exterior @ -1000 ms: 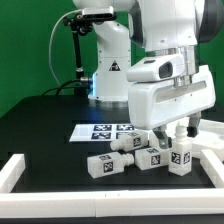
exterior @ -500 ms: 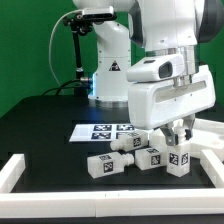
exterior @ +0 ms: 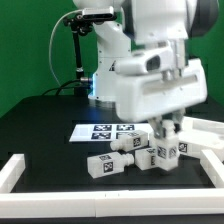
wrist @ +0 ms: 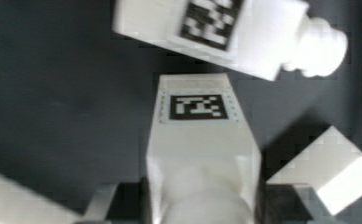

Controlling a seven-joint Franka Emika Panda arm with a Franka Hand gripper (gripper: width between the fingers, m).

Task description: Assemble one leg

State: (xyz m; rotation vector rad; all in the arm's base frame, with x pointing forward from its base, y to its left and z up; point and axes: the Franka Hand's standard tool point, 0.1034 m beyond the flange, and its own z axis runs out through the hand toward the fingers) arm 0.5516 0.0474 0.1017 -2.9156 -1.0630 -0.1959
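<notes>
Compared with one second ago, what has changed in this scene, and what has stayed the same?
The hand swung toward the exterior view's left and appears to have gripped the small white chunky plastic leg at the right end of the row. That leg shifted left and slightly up. The wrist view shows it between the fingers. The other three white legs and the marker board stayed in place.

arm [exterior: 150,85] blurred | leg [wrist: 203,140] end cut off | end effector [wrist: 196,208] mostly cropped
</notes>
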